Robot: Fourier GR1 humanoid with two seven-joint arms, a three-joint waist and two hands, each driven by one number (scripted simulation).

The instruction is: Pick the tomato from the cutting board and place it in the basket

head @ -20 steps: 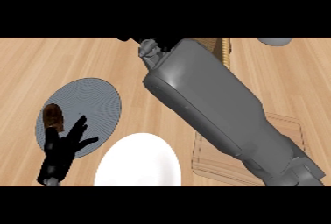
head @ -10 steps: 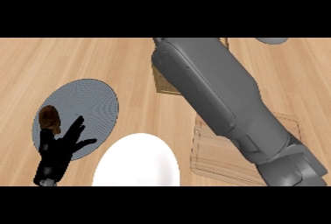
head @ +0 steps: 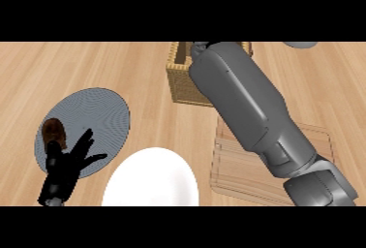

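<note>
The right arm [head: 250, 111] is stretched over the basket [head: 187, 80], so its robot hand and the tomato are hidden — state can't be told. Left robot hand [head: 66, 164] is rested, spread, well off from the basket.

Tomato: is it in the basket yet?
Cannot tell. No tomato shows; the right forearm stretches over the cutting board to the basket, hiding its inside and the right hand.

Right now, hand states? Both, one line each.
Left hand: open, fingers spread, resting over the grey plate.
Right hand: cannot tell, hidden beyond its forearm by the basket.
</note>
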